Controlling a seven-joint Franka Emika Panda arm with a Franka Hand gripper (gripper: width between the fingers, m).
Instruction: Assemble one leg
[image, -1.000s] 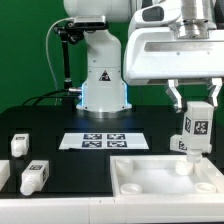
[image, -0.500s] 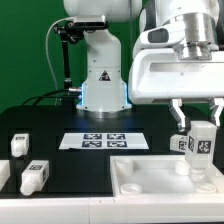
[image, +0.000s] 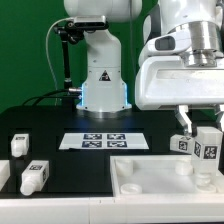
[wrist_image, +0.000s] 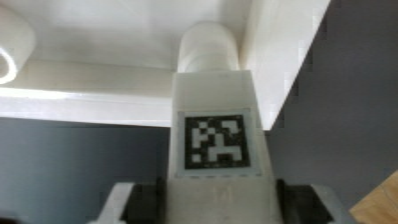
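My gripper (image: 207, 140) is shut on a white tagged leg (image: 208, 148) and holds it upright over the far right part of the large white tray-like panel (image: 150, 178). Another tagged part lies just behind it at the panel's far edge. In the wrist view the held leg (wrist_image: 217, 130) fills the middle, gripped between both fingers (wrist_image: 134, 200), its rounded tip over the white panel (wrist_image: 89, 85). Two more legs (image: 34, 177) (image: 18, 144) lie on the black table at the exterior view's left.
The marker board (image: 103, 139) lies flat in the middle of the table in front of the robot base (image: 103, 92). The black table (image: 70, 165) stretches behind the panel.
My gripper has moved with the leg toward the exterior view's right and slightly lower, closer to the panel's right corner.
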